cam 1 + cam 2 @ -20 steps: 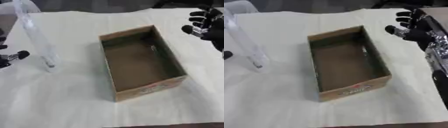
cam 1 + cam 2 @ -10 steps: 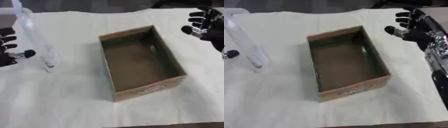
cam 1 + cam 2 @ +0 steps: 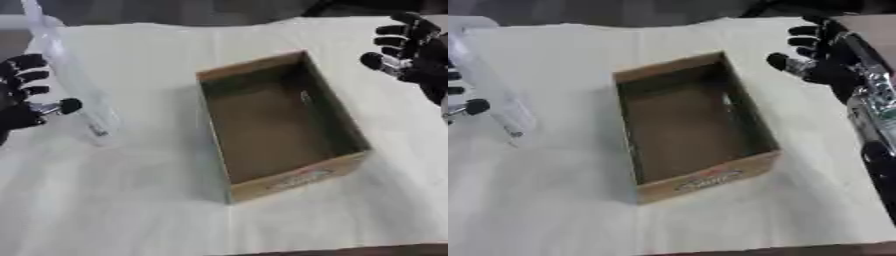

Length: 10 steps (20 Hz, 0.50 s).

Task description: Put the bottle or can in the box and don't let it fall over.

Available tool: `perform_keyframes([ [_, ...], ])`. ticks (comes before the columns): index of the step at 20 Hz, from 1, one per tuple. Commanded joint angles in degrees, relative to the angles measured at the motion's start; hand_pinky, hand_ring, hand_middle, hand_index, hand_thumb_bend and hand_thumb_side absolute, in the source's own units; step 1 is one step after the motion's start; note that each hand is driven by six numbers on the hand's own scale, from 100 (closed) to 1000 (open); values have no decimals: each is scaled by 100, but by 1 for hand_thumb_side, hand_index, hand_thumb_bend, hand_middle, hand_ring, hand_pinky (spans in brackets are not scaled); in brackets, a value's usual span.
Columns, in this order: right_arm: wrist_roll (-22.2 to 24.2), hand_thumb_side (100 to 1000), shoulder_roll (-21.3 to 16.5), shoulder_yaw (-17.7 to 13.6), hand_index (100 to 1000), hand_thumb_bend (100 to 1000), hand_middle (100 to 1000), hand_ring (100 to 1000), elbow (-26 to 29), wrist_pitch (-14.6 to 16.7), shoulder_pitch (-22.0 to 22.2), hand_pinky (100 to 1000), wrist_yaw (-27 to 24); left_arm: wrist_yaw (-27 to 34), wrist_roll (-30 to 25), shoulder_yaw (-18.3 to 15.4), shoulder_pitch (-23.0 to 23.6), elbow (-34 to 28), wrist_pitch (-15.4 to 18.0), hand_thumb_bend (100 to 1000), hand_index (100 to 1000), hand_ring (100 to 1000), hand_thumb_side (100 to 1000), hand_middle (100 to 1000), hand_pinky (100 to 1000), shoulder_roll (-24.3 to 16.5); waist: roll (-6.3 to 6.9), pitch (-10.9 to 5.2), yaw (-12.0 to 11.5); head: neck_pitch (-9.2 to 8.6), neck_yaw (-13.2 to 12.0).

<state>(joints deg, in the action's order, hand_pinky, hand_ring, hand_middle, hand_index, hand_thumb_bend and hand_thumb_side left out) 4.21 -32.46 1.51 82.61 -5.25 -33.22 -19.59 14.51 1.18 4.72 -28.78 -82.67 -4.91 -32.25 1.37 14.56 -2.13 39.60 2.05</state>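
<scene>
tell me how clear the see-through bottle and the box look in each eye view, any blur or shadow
Left eye view: the clear bottle is a pale, soft-edged smear against the cloth; the box casts a faint shadow leftward. Right eye view: the bottle is fainter still; the box's inside is dim, its front print unreadable.

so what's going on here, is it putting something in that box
Not yet. A clear bottle stands on the table left of the open cardboard box, which is empty. The robot's left hand is right beside the bottle with fingers spread, apparently going for a grasp, though it hasn't closed round it. The right hand hovers open at the box's far right, holding nothing.
</scene>
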Motion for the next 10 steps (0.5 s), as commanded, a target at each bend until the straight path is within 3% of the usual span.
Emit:
perform_keyframes([
  [1,17,159,-103,-13,945,679,770,847,60,-3,-96,948,33,-133,-57,22,-157,26,-6,1000,831,837,142,794,796,-73,-1,-152,11,-93,-32],
  [10,41,160,-70,7,945,680,770,846,36,-9,-110,948,53,-380,-167,152,-447,281,52,1000,823,830,135,788,795,160,-1,-125,46,-102,-61],
])
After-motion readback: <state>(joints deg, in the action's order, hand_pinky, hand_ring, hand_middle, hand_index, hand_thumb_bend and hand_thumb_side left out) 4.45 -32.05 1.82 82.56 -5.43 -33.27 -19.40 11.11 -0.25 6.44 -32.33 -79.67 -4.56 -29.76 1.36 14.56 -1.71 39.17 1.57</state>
